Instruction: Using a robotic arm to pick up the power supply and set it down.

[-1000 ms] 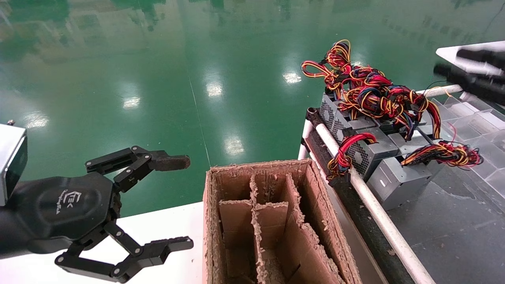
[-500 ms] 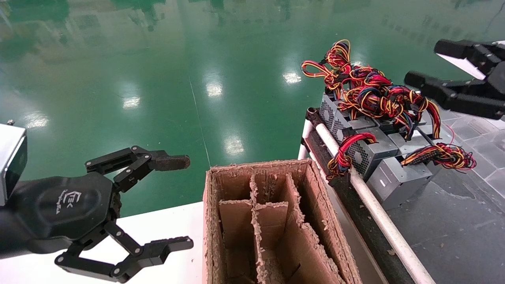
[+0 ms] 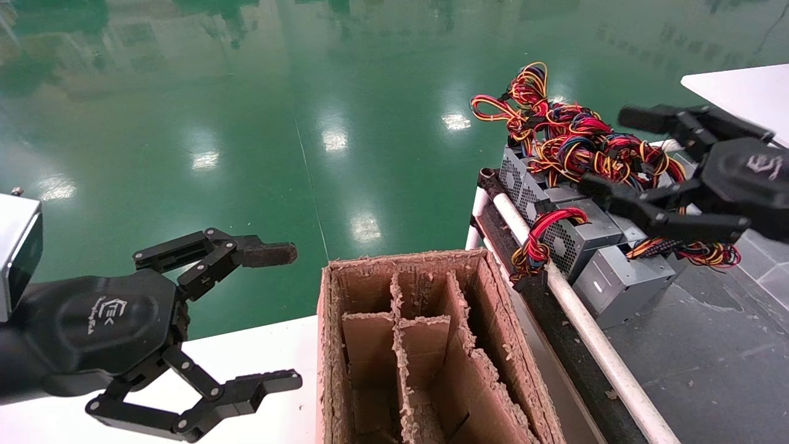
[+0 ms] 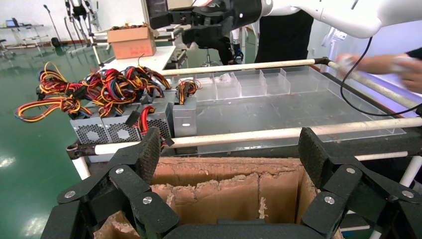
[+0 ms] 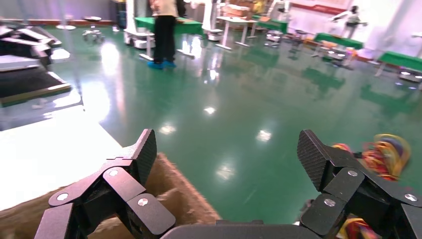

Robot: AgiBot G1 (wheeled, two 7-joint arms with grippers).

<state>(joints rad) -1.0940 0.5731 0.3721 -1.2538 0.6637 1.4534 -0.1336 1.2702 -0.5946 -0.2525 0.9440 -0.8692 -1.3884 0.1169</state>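
Several grey power supply boxes (image 3: 621,280) lie clustered on a dark cart top, under a tangle of red, yellow, black and blue wires (image 3: 576,145). My right gripper (image 3: 613,151) hangs open just above that cluster, touching nothing. In the right wrist view the right gripper (image 5: 230,157) holds only green floor between its fingers, with blurred wires (image 5: 388,154) to one side. Left of the carton my left gripper (image 3: 280,317) stays open and empty over the white table. The left wrist view shows the left gripper (image 4: 231,154), the power supplies (image 4: 184,117) and the right arm's gripper (image 4: 209,22) beyond.
A brown cardboard carton (image 3: 493,345) with dividers stands between the two grippers. A white pipe rail (image 3: 585,333) edges the cart. Clear plastic bins (image 4: 249,84) line the cart's far side. A white table (image 3: 739,86) sits at far right; a person (image 4: 283,30) stands behind.
My right gripper has swung in from the far right edge and moved over the power supplies. The left gripper has not moved.
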